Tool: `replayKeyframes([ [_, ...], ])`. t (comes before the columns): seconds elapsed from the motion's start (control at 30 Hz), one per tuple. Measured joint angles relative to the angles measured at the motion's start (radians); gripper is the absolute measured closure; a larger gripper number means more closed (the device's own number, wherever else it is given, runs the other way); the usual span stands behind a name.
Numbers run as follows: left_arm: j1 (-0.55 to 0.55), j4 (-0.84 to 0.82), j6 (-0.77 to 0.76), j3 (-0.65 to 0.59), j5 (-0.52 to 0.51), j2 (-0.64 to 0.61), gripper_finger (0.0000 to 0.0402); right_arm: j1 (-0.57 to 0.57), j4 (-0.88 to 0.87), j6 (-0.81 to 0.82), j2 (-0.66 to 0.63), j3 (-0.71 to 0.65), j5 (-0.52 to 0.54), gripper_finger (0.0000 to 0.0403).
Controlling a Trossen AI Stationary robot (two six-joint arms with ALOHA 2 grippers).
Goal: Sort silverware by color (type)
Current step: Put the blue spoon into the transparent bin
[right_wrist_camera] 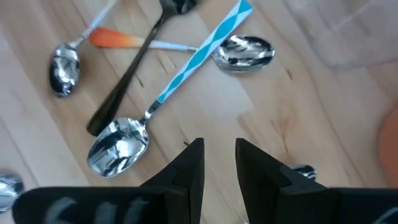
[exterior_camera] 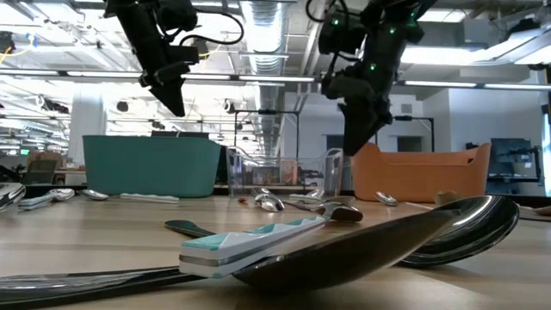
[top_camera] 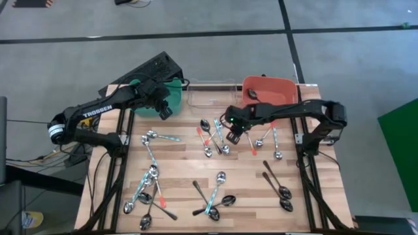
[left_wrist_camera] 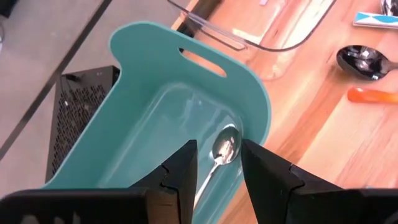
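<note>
Right gripper hangs over the middle cluster of spoons, jaws parted a narrow gap, nothing in them. Closest target looks like the blue-handled spoon: just ahead of the fingertips, bowl end nearest the gripper, handle running diagonally away, crossed by an orange-handled spoon. Jaw gap would probably need to square across that handle. Left gripper is over the teal bin, jaws slightly apart and empty; one spoon lies in the bin below. Orange bin holds one too. Remaining spoons lie scattered across the table; right arm is nearer this cluster.
</note>
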Motion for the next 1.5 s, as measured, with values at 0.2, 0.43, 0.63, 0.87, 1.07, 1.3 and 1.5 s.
replayKeyframes([
  [0.2,-0.006,0.007,-0.019,0.000,0.002,0.000,0.0290,0.009,0.000,-0.001,0.029,0.001,0.000,0.0289],
  [0.43,-0.027,0.006,-0.070,0.000,0.010,0.000,0.0290,0.005,0.005,0.014,0.018,0.001,-0.003,0.0289],
  [0.63,-0.053,-0.002,-0.113,0.000,0.010,0.000,0.0290,-0.020,0.015,0.013,0.018,0.019,-0.087,0.0292],
  [0.87,-0.069,-0.001,-0.128,0.000,0.009,0.000,0.0290,-0.017,0.014,-0.093,0.017,0.020,-0.079,0.0285],
  [1.07,-0.069,-0.008,-0.126,0.000,0.009,0.000,0.0290,-0.019,0.016,-0.091,0.017,0.020,-0.075,0.0239],
  [1.3,-0.070,-0.018,-0.074,0.000,0.008,0.000,0.0290,-0.010,0.104,0.093,0.032,0.020,-0.076,0.0193],
  [1.5,-0.070,-0.018,-0.008,0.000,-0.004,0.000,0.0290,0.004,0.217,0.199,0.053,0.020,-0.076,0.0196],
])
